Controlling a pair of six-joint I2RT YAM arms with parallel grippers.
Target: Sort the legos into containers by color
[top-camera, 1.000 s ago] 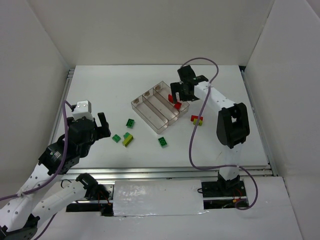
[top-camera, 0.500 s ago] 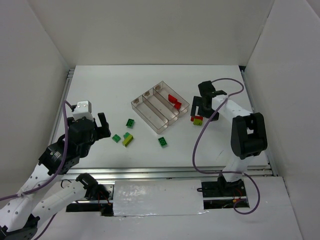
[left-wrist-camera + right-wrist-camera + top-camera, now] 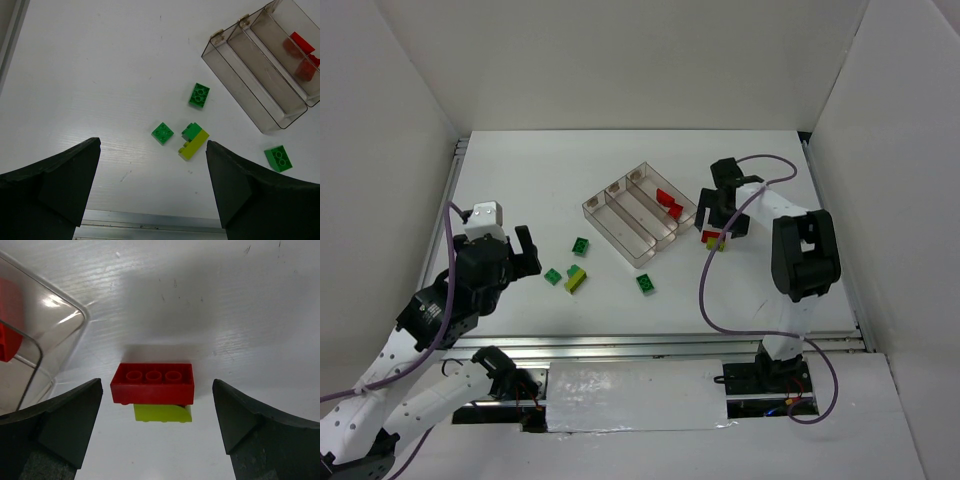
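From above, we see two red bricks in the tray's rightmost compartment. Our left gripper gapes empty over green bricks. Our right gripper, jaws released, straddles a stacked red brick atop a yellow-green brick, near the tray's corner.

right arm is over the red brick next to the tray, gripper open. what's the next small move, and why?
Probably lower the right gripper straight down and close on the red brick. The open gripper brackets it, one finger on each side, and it lies on the table beside the tray, whose nearest compartment holds red bricks. A yellow-green brick touches it, possibly joined, so it may come along.
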